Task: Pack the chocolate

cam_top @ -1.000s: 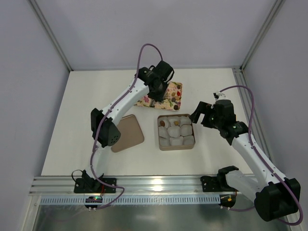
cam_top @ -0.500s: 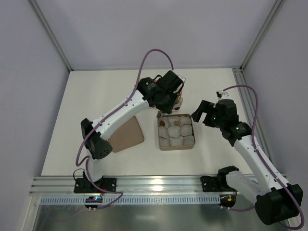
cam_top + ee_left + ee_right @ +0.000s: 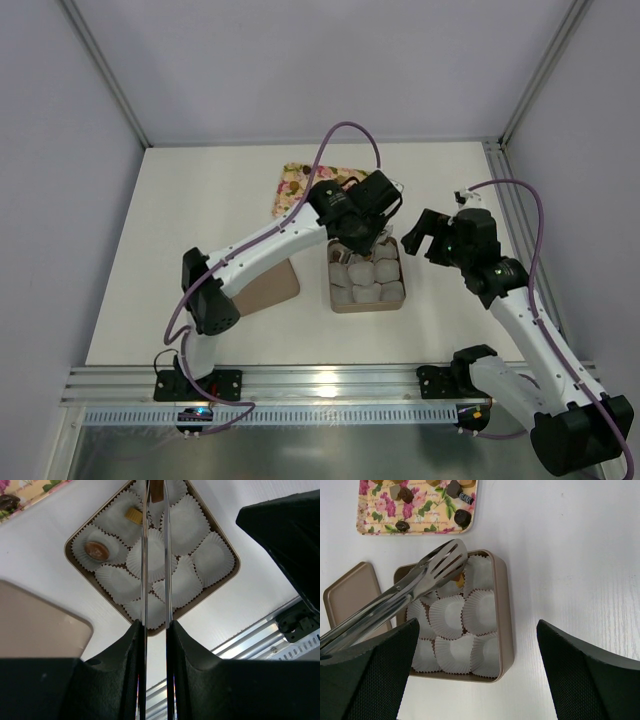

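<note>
My left gripper is shut on a pair of metal tongs. The tongs reach out over the tan box of white paper cups. A brown piece of chocolate shows between the tong tips, above the box's far cups. Two cups hold chocolate, a round tan one and a small golden one. More dark chocolate lies on the floral tray. My right gripper hangs open above the box's right side, holding nothing.
The box's tan lid lies flat to the left of the box. The floral tray sits behind the box, toward the back of the white table. Aluminium rails run along the near edge.
My left arm has swung from the floral tray to the right and nearer, bringing the tongs over the box. The right arm has barely shifted.
</note>
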### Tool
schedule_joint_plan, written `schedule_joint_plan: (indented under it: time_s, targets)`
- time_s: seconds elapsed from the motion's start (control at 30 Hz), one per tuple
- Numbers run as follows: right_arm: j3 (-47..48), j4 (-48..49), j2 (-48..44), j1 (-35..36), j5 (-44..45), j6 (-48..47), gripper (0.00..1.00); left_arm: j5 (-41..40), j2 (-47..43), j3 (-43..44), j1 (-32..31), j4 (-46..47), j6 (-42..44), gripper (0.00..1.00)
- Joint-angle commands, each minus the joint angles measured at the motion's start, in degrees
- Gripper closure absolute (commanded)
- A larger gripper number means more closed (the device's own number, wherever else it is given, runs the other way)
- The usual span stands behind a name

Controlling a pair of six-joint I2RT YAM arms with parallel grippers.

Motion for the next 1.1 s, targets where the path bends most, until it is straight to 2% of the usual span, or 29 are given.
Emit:
schedule_joint_plan:
  time_s: [0.0,0.3,0.8,1.07]
  targets:
    - [1.26,0.61,-1.43,0.26,0.86,-0.24,0.01,-1.17,2.1,0.52,-0.25,2.32,-0.33,0.79]
    - [0.12,1.13,-1.44,0.26,0.51,-0.15,0.01,-1.61,4.3,-0.19,-0.34,2.85,-0.07,0.78]
    - [-0.41,1.75,-1.43,0.26,0.16,-0.07,0.01,-0.91,5.0,-0.8,-0.43,3.11,0.02,0.64]
    - [-0.59,1.92,-1.17,0.26,-0.02,0.02,0.01,-1.35,4.3,-0.54,-0.61,2.85,0.02,0.64]
